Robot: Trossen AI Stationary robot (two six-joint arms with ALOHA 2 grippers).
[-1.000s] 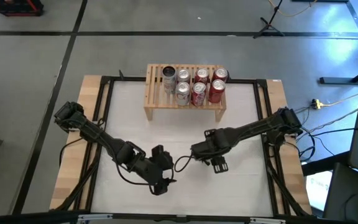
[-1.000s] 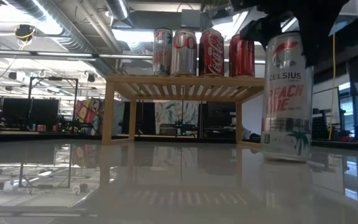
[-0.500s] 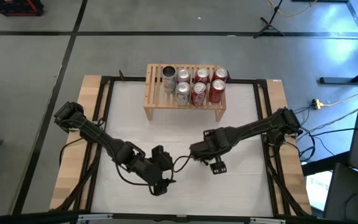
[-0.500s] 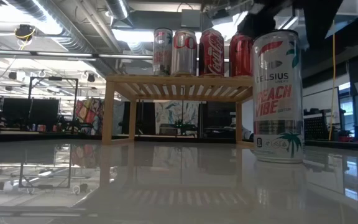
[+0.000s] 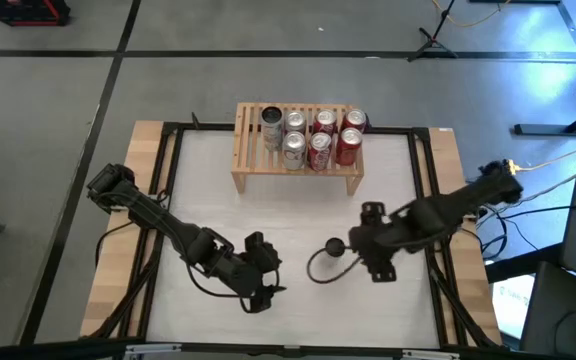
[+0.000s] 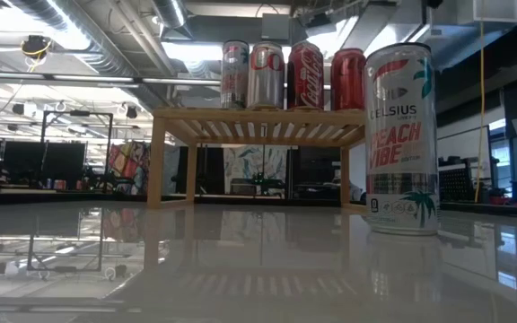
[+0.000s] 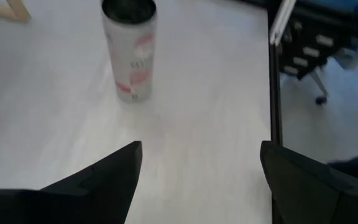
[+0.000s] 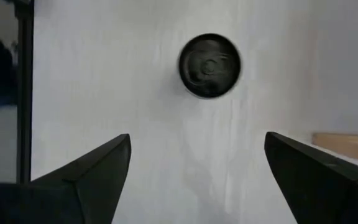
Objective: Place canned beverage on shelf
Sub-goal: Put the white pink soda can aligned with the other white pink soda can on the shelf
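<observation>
Looking down, I see the table [image 5: 298, 300] with the shelf [image 5: 248, 150] at its far edge, its right part carrying seven cans [image 5: 313, 137] and its left slats bare. Both arms sit near my side of the table. The right gripper [image 5: 380, 262] hangs just right of the can [image 5: 335, 246], fingers [image 8: 86, 174] spread wide and holding nothing. The left gripper [image 5: 259, 297] waits lower left, fingers likewise wide and empty. That can stands upright on the table, well short of the shelf, long axis vertical. From the right gripper it lies just to the left, so I judge the right arm nearer, but the left arm is the one to reach with.
</observation>
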